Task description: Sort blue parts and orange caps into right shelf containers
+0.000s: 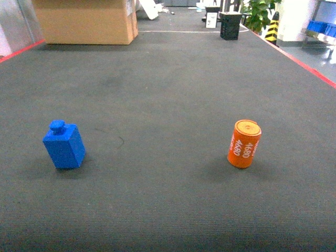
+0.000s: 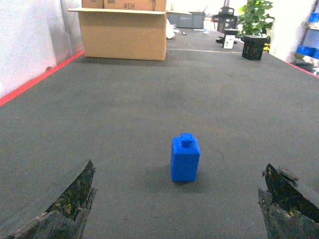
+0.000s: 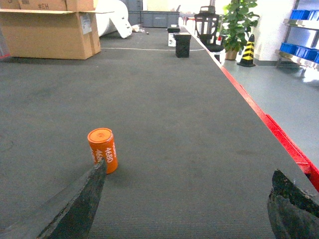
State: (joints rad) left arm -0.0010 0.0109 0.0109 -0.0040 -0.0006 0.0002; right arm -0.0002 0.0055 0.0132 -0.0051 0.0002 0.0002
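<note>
Blue part upright on dark grey mat, left side of head view, small round stud on top. Same piece in left wrist view, standing ahead of left gripper, roughly centred between the two fingers, well apart from both. Left fingers spread wide, worn black pads at both lower corners, nothing held.

Orange cap upright on mat, right side of head view, white "4680" print on side, slight lean. Well apart from blue part, roughly level with it. In right wrist view, cap off to the left, just beyond tip of left-hand finger; contact not clear, looks close but apart. Right gripper spread wide, nothing between the fingers, cap outside the gap rather than centred.

Neither arm visible in head view.

Blue bins on shelf rack at far right edge, beyond red border line and grey floor strip; only partly in frame, contents not visible. Also visible at top right of head view.

Cardboard box at far end of mat, left. Black crate at far end, right of centre. Potted plant and yellow-black cone behind, off the mat.
</note>
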